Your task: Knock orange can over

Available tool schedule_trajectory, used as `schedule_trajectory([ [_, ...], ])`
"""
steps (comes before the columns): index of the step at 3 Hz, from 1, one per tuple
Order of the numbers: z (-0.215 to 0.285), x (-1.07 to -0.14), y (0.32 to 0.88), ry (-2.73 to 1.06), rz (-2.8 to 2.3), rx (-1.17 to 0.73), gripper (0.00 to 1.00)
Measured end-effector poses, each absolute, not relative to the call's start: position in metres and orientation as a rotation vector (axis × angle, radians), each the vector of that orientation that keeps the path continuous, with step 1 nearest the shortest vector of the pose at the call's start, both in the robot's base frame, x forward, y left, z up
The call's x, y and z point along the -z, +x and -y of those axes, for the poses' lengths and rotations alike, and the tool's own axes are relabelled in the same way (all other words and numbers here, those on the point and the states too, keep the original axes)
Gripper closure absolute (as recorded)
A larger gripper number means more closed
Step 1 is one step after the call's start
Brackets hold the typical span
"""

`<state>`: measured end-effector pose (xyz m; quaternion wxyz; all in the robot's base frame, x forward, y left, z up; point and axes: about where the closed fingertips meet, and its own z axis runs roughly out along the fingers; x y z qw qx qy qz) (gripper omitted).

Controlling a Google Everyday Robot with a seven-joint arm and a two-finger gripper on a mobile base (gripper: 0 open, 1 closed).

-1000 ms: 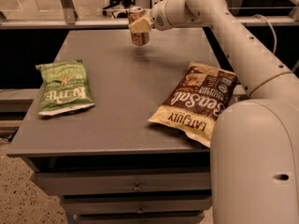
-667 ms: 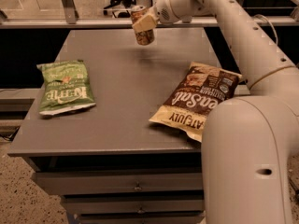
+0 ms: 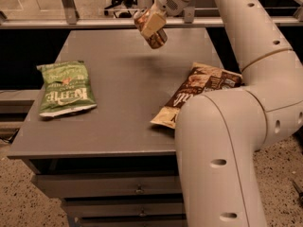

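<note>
orange can (image 3: 157, 37) is held clamped between the closed-in fingers of the end effector (image 3: 151, 24), above the far middle of the counter (image 3: 118, 108). long axis is tilted: silver top toward upper left, base toward lower right.

My gripper (image 3: 150, 26) hangs above the table (image 3: 118, 108), clamped on the tilted orange can (image 3: 159, 39). One finger (image 3: 152, 21) covers the middle of the label; the other is hidden behind the can. The can's upper end, up-left of the gripper, is partly covered and the rim is blurry. Brown chip bag (image 3: 199, 86), below-right of the gripper: right side and near corner are hidden behind my arm (image 3: 265, 79), so the print is only partly readable. The arm is cut off by the top, right and bottom edges. Green chip bag (image 3: 64, 89), below-left of the gripper: small print is too small to read. Drawers (image 3: 109, 188), far below the gripper, are cut off at the bottom edge.
</note>
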<state>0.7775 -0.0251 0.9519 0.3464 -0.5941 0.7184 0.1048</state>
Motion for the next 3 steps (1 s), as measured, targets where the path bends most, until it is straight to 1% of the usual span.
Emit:
schedule_trajectory([
  [1,0.033,-0.917,0.742,-1.826,-1.973,-0.216,1.0],
  [2,0.039,-0.902,0.736,-1.942,-2.016,-0.147,1.0],
  [3,0.031,-0.89,0.734,-1.988,-2.018,-0.148,0.82],
])
